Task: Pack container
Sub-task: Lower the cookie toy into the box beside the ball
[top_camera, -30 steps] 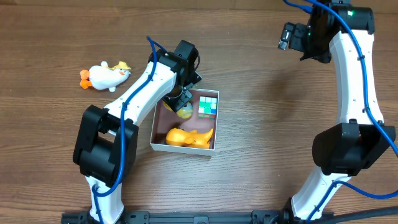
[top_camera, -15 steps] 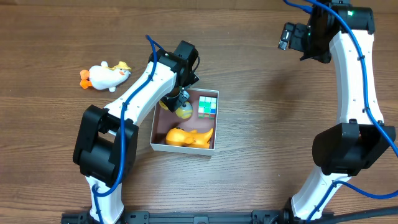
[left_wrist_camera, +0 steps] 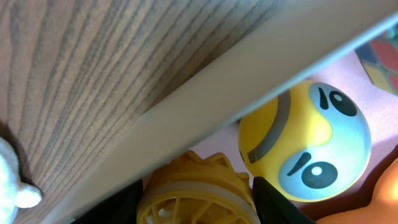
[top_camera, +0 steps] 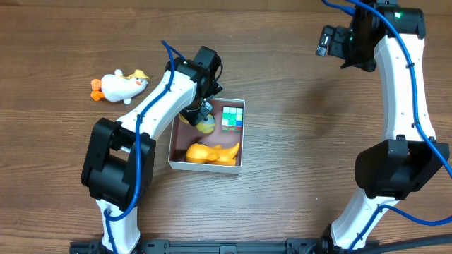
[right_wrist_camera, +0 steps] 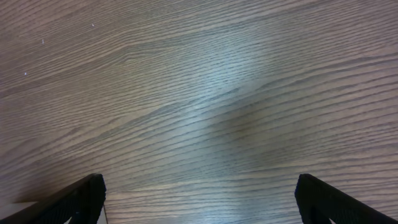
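Note:
The container (top_camera: 205, 166) is a shallow square box with white walls and a pinkish inside, at mid table. In it lie an orange toy (top_camera: 212, 152), a coloured cube (top_camera: 233, 118) and a yellow ball with a face (top_camera: 207, 126). My left gripper (top_camera: 197, 113) is over the box's far-left corner, shut on a yellow ribbed toy (left_wrist_camera: 196, 199). The left wrist view shows the box wall (left_wrist_camera: 236, 93) close above that toy, with the ball (left_wrist_camera: 305, 146) beside it. My right gripper (top_camera: 328, 42) is open and empty, raised at the far right; it also shows in the right wrist view (right_wrist_camera: 202, 205).
A white duck toy with orange feet (top_camera: 119, 86) lies on the wooden table left of the box. The cube's corner (left_wrist_camera: 385, 62) and the orange toy's edge (left_wrist_camera: 387, 193) show at the right of the left wrist view.
My left gripper has moved slightly left and away with the yellow toy. The container has slid a little to the left. The right arm has not moved.

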`<control>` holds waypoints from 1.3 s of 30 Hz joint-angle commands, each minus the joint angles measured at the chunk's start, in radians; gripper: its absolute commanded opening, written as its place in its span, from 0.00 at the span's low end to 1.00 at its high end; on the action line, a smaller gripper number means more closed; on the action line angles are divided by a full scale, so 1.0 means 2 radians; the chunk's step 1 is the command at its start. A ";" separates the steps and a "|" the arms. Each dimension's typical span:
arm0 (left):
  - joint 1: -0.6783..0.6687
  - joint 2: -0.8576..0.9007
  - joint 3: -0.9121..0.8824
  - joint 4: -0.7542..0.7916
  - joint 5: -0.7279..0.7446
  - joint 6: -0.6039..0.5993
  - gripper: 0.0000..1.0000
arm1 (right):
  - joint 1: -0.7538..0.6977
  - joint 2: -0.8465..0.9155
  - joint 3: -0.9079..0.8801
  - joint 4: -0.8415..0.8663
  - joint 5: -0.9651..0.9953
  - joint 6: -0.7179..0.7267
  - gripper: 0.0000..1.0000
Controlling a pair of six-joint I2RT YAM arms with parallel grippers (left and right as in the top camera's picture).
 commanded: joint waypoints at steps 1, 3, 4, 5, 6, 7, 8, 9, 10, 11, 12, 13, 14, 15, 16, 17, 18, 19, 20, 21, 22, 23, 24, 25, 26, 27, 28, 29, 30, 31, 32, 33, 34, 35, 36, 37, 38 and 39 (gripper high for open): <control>0.005 0.011 -0.016 0.006 -0.005 0.005 0.32 | -0.001 -0.002 0.013 0.001 -0.003 0.004 1.00; 0.005 0.011 -0.017 0.009 -0.005 0.005 0.33 | -0.001 -0.002 0.013 0.002 -0.003 0.004 1.00; 0.005 0.011 -0.017 0.010 -0.005 0.005 0.33 | -0.001 -0.002 0.013 0.002 -0.003 0.004 1.00; 0.005 0.011 -0.017 0.011 -0.005 0.005 0.33 | -0.001 -0.002 0.013 0.002 -0.003 0.004 1.00; 0.005 0.011 -0.017 0.012 -0.005 0.005 0.33 | -0.001 -0.002 0.013 0.002 -0.003 0.004 1.00; 0.005 0.011 -0.018 0.015 -0.005 0.005 0.34 | -0.001 -0.002 0.013 0.002 -0.003 0.004 1.00; 0.005 0.011 -0.018 0.019 -0.005 0.006 0.34 | -0.001 -0.002 0.013 0.002 -0.003 0.004 1.00; 0.005 0.011 -0.019 0.025 -0.005 0.006 0.35 | -0.001 -0.002 0.013 0.002 -0.003 0.004 1.00; 0.005 0.011 -0.019 0.031 -0.005 0.006 0.35 | -0.001 -0.002 0.013 0.001 -0.003 0.004 1.00; 0.005 0.011 -0.020 0.036 -0.005 0.005 0.35 | -0.001 -0.002 0.013 0.002 -0.003 0.004 1.00; 0.005 0.011 -0.020 0.038 -0.005 0.005 0.36 | -0.001 -0.002 0.013 0.002 -0.003 0.004 1.00; 0.005 0.011 -0.020 0.040 -0.005 0.006 0.35 | -0.001 -0.002 0.013 0.002 -0.003 0.004 1.00; 0.005 0.011 -0.020 0.043 -0.005 0.006 0.35 | -0.001 -0.002 0.013 0.002 -0.003 0.004 1.00; 0.005 0.011 -0.020 0.045 -0.004 0.006 0.33 | -0.001 -0.002 0.013 0.001 -0.003 0.004 1.00; 0.005 0.011 -0.020 0.047 -0.005 0.006 0.32 | -0.001 -0.002 0.013 0.001 -0.003 0.004 1.00; 0.005 0.011 -0.020 0.048 -0.005 0.006 0.32 | -0.001 -0.002 0.013 0.002 -0.003 0.004 1.00; 0.005 0.011 -0.020 0.048 -0.005 0.006 0.32 | -0.001 -0.002 0.013 0.002 -0.003 0.004 1.00; 0.005 0.011 -0.020 0.048 -0.005 0.005 0.33 | -0.001 -0.002 0.013 0.002 -0.003 0.004 1.00; 0.005 0.011 -0.020 0.047 -0.005 0.005 0.33 | -0.001 -0.002 0.013 0.002 -0.003 0.004 1.00; 0.005 0.011 -0.020 0.046 -0.005 0.005 0.37 | -0.001 -0.002 0.013 0.001 -0.003 0.004 1.00; 0.005 0.011 -0.020 0.046 -0.005 0.005 0.47 | -0.001 -0.002 0.013 0.001 -0.003 0.004 1.00; 0.005 0.011 -0.020 0.046 -0.005 0.005 0.50 | -0.001 -0.002 0.013 0.002 -0.003 0.004 1.00; 0.005 0.011 -0.020 0.046 -0.005 0.005 0.54 | -0.001 -0.002 0.013 0.002 -0.003 0.004 1.00; 0.005 0.011 -0.020 0.046 -0.005 0.005 0.58 | -0.001 -0.002 0.013 0.002 -0.003 0.004 1.00; 0.005 0.011 -0.020 0.046 -0.005 0.005 0.59 | -0.001 -0.002 0.013 0.002 -0.003 0.004 1.00; 0.005 0.011 -0.020 0.046 -0.005 0.005 0.61 | -0.001 -0.002 0.013 0.001 -0.003 0.004 1.00; 0.005 0.011 -0.020 0.046 -0.005 0.005 0.70 | -0.001 -0.002 0.013 0.002 -0.003 0.004 1.00; 0.005 0.011 -0.020 0.046 -0.005 0.005 0.72 | -0.001 -0.002 0.013 0.002 -0.003 0.004 1.00; 0.005 0.011 -0.020 0.046 -0.005 0.005 0.73 | -0.001 -0.002 0.013 0.002 -0.003 0.004 1.00; 0.005 0.011 -0.020 0.046 -0.005 0.005 0.74 | -0.001 -0.002 0.013 0.002 -0.003 0.004 1.00; 0.005 0.011 -0.020 0.046 -0.005 0.005 0.74 | -0.001 -0.002 0.013 0.002 -0.003 0.004 1.00; 0.005 0.011 -0.020 0.046 -0.005 0.005 0.75 | -0.001 -0.002 0.013 0.002 -0.003 0.004 1.00; 0.005 0.011 -0.020 0.046 -0.005 0.005 0.75 | -0.001 -0.002 0.013 0.002 -0.003 0.004 1.00; 0.005 0.011 -0.020 0.046 -0.005 0.005 0.77 | -0.001 -0.002 0.013 0.001 -0.003 0.004 1.00; 0.005 0.011 -0.020 0.046 -0.006 0.005 0.80 | -0.001 -0.002 0.013 0.001 -0.003 0.004 1.00; 0.005 0.011 -0.020 0.046 -0.008 0.003 0.83 | -0.001 -0.002 0.013 0.002 -0.003 0.004 1.00; 0.005 0.011 -0.018 0.046 -0.015 -0.010 0.85 | -0.001 -0.002 0.013 0.002 -0.003 0.004 1.00; 0.005 0.011 -0.015 0.046 -0.022 -0.024 0.86 | -0.001 -0.002 0.013 0.002 -0.003 0.004 1.00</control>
